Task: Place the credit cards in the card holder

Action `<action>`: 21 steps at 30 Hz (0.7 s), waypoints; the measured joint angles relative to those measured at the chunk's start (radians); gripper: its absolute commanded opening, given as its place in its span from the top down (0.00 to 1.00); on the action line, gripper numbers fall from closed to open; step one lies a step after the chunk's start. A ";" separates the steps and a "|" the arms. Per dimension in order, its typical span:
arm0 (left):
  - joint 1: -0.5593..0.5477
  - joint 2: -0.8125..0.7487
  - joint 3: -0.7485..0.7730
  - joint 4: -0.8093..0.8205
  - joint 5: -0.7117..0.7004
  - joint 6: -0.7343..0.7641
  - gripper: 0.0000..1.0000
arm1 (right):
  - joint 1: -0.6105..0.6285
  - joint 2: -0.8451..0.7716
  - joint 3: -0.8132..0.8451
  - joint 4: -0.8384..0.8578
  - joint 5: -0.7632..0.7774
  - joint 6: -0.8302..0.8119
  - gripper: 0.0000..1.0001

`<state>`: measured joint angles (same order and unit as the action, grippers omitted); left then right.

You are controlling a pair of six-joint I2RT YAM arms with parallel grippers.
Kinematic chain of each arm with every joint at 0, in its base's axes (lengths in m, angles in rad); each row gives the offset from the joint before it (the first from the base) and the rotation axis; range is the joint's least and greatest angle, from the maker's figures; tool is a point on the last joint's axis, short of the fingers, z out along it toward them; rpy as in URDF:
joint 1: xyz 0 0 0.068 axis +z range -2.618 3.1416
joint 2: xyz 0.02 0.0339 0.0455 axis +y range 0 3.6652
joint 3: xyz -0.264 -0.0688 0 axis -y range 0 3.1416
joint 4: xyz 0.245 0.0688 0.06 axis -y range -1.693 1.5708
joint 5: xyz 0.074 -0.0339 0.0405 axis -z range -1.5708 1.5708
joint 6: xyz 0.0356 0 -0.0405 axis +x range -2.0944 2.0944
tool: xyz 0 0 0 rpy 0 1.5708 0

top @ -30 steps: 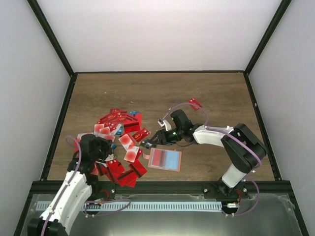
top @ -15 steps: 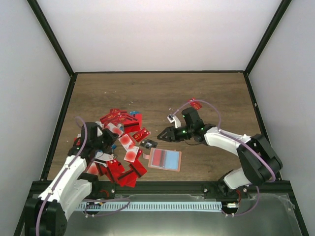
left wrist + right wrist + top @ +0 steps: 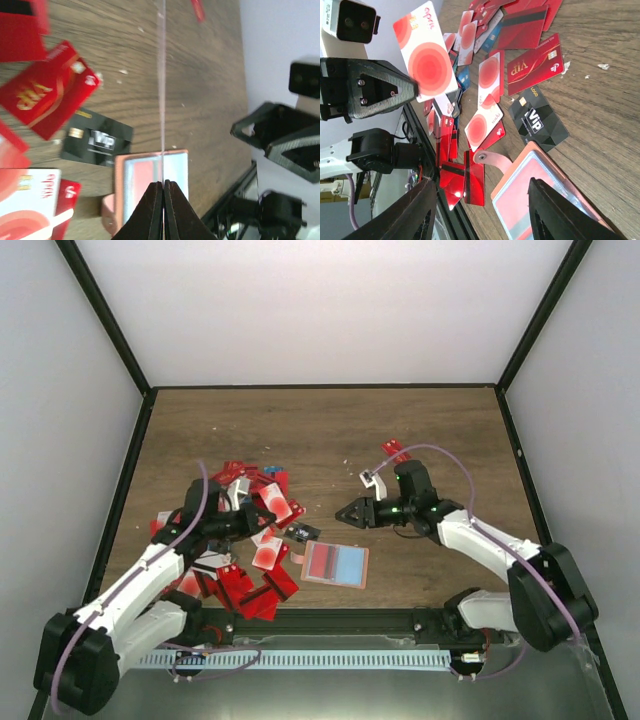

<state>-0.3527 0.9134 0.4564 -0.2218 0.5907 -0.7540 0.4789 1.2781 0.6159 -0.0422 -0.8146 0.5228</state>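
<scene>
1. Table (image 3: 330,430): brown wood grain, walled by white panels. Only the top view shows all of it.
2. Left arm (image 3: 150,575) and right arm (image 3: 480,540): both reach inward from the near edge. Their full length shows from above only.
3. Credit cards (image 3: 240,585): a loose, overlapping heap on the left half of the table, mostly red, with some pale faces bearing red circles. The right wrist view shows the printed faces.
4. Card holder (image 3: 335,563): lies flat and open, just right of the heap, at the near middle. Its salmon rim and its blue and pink-red inside show in the right wrist view (image 3: 535,195). The left wrist view (image 3: 137,180) catches only its upper part.
5. Left gripper (image 3: 258,512): pinched shut on the held card. Its own camera (image 3: 163,184) sees that card edge-on.
6. Right gripper (image 3: 352,515): jaws about half apart with nothing between them (image 3: 480,185), raised above the table, just right of the black card.
7. Held card (image 3: 425,55): white with red circles, clear of the table. It is a thin line in the left wrist view (image 3: 162,100).
8. Black card (image 3: 300,532): marked VIP (image 3: 537,120), flat just beside the holder's far corner.
9. Stray red card (image 3: 396,451): lies alone, beyond the right arm.
</scene>
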 measured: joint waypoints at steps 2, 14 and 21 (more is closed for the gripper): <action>-0.051 0.020 0.022 0.008 0.014 0.028 0.96 | -0.001 -0.032 -0.008 -0.003 -0.002 -0.010 0.47; -0.260 0.073 0.029 0.050 0.098 0.103 0.96 | -0.012 -0.235 -0.106 -0.102 0.092 0.012 0.47; -0.328 0.133 0.012 0.106 0.112 0.100 0.96 | -0.012 -0.307 -0.233 -0.126 0.132 0.081 0.47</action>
<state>-0.6804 1.0462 0.4686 -0.1158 0.7029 -0.6544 0.4667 0.9710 0.3832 -0.1684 -0.6823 0.6037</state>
